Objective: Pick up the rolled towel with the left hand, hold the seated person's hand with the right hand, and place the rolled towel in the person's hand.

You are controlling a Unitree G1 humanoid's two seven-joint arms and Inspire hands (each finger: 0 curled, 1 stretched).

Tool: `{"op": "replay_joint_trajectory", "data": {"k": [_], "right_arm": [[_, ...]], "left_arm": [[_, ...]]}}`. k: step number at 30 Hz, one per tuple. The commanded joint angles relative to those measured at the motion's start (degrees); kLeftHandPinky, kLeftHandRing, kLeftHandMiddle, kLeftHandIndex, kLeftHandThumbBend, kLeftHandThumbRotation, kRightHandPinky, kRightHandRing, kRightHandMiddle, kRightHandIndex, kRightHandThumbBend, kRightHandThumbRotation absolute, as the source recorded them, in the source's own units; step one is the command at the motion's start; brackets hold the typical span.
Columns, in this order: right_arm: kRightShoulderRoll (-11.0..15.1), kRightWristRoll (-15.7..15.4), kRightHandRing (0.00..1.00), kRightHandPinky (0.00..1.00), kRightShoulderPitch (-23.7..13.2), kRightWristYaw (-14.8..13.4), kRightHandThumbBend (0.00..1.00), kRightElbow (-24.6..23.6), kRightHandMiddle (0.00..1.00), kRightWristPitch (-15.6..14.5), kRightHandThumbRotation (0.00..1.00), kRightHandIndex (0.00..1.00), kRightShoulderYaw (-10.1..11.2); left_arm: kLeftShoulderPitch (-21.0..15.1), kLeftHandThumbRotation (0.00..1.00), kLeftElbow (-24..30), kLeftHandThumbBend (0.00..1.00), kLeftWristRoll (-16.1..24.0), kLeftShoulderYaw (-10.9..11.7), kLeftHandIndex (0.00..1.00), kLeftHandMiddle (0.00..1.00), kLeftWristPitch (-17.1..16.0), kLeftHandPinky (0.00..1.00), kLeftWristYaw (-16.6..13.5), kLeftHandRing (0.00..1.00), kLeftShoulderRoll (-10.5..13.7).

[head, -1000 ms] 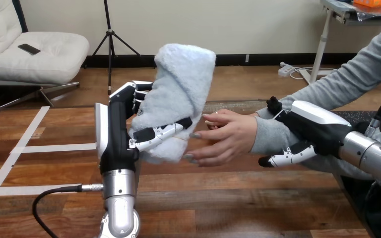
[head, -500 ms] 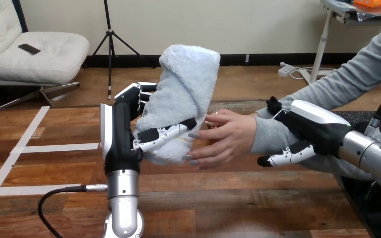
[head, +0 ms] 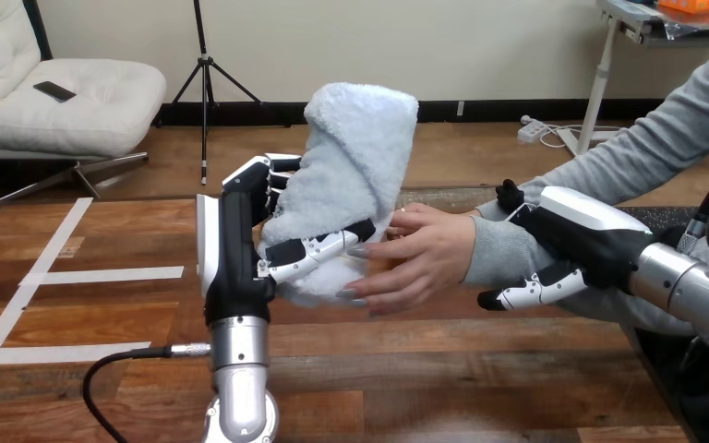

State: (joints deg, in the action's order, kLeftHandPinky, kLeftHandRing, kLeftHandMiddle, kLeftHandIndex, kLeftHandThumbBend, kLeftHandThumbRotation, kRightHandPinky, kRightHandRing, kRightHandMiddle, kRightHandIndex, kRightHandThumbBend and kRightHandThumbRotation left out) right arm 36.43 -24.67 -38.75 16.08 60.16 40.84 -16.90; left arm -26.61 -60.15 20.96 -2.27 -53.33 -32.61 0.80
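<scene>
Grip of the left hand wraps the lower half of the upright rolled towel, judged soft, light and compressible, touching the person's hand; right hand stays still over the person's forearm.

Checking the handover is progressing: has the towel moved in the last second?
Yes. The towel, in the left hand, has shifted right, away from the tape lines and toward the person's hand.

From my left hand, bare desk lies open at 9 o'clock; the person's hand blocks 3 o'clock.
</scene>
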Motion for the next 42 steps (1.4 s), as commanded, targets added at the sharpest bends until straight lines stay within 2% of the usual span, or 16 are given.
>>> {"op": "replay_joint_trajectory", "data": {"k": [1, 13, 20, 26, 42], "right_arm": [[0.7, 1.3, 0.29, 0.29, -1.9, -0.5, 0.75, -2.5, 0.32, 0.8, 0.38, 0.33, 1.7], [0.9, 0.8, 0.3, 0.3, -1.9, -0.5, 0.74, -2.8, 0.33, 0.5, 0.4, 0.33, 1.4], [0.9, 0.8, 0.3, 0.3, -1.9, -0.5, 0.75, -2.9, 0.33, 0.6, 0.4, 0.33, 1.5], [1.0, 1.3, 0.31, 0.3, -1.8, 0.4, 0.78, -3.2, 0.34, 0.1, 0.42, 0.34, 1.7], [1.0, 2.3, 0.33, 0.32, -1.6, 1.6, 0.85, -3.2, 0.36, 0.3, 0.35, 0.36, 2.5]], "left_arm": [[-6.1, 0.0, 0.5, 0.56, 0.5, -0.7, 0.42, 0.41, -1.8, 0.34, -1.5, 0.37, -0.6], [-7.0, 0.0, -0.7, 0.55, 1.3, -1.3, 0.42, 0.41, -2.3, 0.34, -3.1, 0.37, -1.6], [-7.5, 0.0, -1.3, 0.55, 0.8, -1.7, 0.42, 0.41, -2.9, 0.35, -3.1, 0.38, -2.1], [-7.9, 0.0, -1.2, 0.55, 0.9, -2.0, 0.42, 0.41, -2.7, 0.35, -3.5, 0.38, -2.3], [-8.6, 0.0, -1.1, 0.54, 1.4, -2.1, 0.42, 0.41, -3.3, 0.35, -4.2, 0.38, -2.0]]}}
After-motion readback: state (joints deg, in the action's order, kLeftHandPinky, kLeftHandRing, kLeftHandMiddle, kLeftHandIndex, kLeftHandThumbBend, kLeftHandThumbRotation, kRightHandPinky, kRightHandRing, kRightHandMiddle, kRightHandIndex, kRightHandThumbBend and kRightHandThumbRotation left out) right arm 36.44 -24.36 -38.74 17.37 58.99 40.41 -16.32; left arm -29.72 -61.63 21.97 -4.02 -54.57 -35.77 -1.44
